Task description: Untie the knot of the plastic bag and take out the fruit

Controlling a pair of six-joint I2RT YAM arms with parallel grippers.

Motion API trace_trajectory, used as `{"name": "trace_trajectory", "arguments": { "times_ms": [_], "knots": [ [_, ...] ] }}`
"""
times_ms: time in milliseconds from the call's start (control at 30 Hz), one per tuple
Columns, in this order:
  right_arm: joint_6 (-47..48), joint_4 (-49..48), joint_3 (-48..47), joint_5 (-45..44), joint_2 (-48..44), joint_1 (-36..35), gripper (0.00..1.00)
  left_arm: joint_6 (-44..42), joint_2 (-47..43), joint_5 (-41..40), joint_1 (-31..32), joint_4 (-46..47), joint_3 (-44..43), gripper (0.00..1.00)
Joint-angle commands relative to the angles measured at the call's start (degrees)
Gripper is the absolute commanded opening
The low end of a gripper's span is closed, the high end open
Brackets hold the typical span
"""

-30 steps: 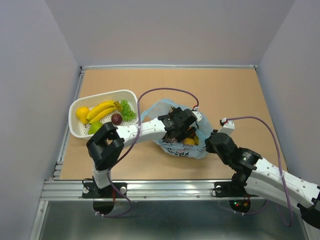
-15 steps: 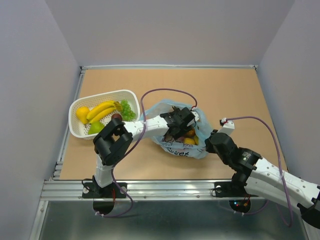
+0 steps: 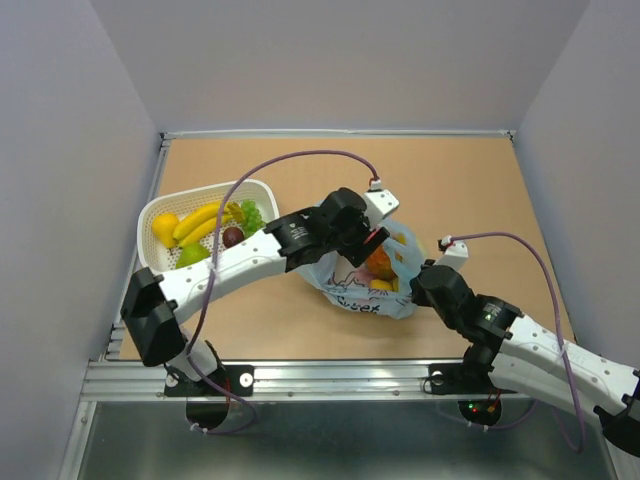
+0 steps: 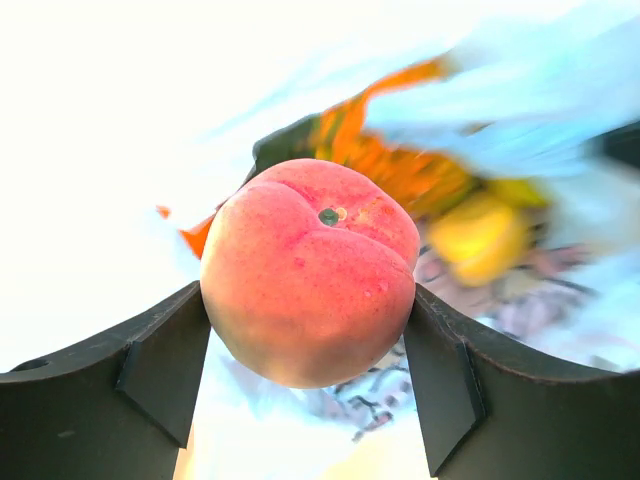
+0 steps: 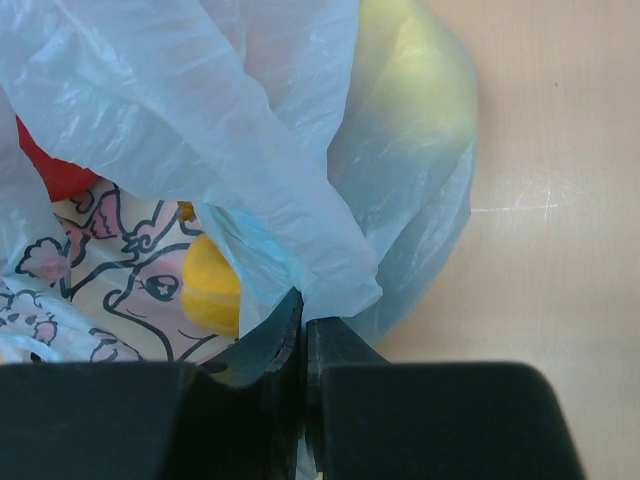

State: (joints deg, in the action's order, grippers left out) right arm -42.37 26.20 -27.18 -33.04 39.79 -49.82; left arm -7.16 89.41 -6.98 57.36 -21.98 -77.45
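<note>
My left gripper (image 4: 306, 330) has a pink-red peach (image 4: 300, 270) clamped between its two fingers, stem dimple facing the wrist camera. It hangs just above the open mouth of the plastic bag (image 3: 350, 295). The bag sits on the desk (image 3: 450, 180) about midway between the left and right edges, nearer the front edge than the back.

Below the peach I see more fruit in the bag: a yellow fruit (image 4: 485, 235) and something orange, too blurred to name.

My right gripper (image 5: 303, 340) is pinched tight on a fold of the thin blue film at the bag's right side, a little above the desk. Through its wrist camera I make out a second yellow piece (image 5: 212, 285) behind the cartoon print, a red one (image 5: 50, 170) at the left, and a pale green round one (image 5: 410, 90) showing through the plastic.

Near the left edge stands the white basket (image 3: 205, 187) with bananas (image 3: 200, 222), a lemon (image 3: 164, 228), grapes (image 3: 252, 215) and a dark plum (image 3: 232, 237).
</note>
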Motion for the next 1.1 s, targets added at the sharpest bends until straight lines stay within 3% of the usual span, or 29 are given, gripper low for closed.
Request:
{"name": "trace_trajectory", "arguments": {
  "times_ms": [0,167,300,400,533,700,800,1033,1067],
  "knots": [
    [0.6,-1.8,-0.6,-1.6,0.1,0.3,0.08,3.6,-6.8,5.7,-2.7,2.8,-3.8,0.22],
    [0.4,-1.8,-0.2,-1.5,-0.8,0.3,0.08,13.3,-12.1,0.4,-12.7,2.2,-3.6,0.22],
    [0.7,-1.9,0.0,-1.6,-1.2,0.3,0.08,20.6,-17.3,-5.8,-26.8,1.9,3.0,0.22],
    [1.1,-1.8,-0.1,-1.6,-1.6,0.3,0.08,24.8,-19.2,-5.8,-34.9,0.9,6.6,0.22],
    [1.7,-1.8,-0.1,-2.0,-1.9,0.3,0.08,27.2,-21.6,-6.6,-48.8,0.6,14.5,0.22],
    [1.7,-1.8,-0.2,-2.1,-1.3,0.3,0.08,25.8,-21.6,-3.9,-56.0,3.3,20.8,0.29],
    [1.9,-1.8,-0.3,-2.1,-1.0,0.3,0.08,25.8,-20.7,-3.3,-56.6,3.5,22.9,0.39],
    [1.7,-1.8,-0.5,-2.2,-1.1,0.3,0.08,25.6,-21.7,-5.1,-56.7,3.2,23.8,0.92],
    [1.7,-1.8,-0.6,-2.2,-1.0,0.3,0.08,25.5,-22.0,-5.1,-56.7,2.7,23.7,0.95]
  ]
}}
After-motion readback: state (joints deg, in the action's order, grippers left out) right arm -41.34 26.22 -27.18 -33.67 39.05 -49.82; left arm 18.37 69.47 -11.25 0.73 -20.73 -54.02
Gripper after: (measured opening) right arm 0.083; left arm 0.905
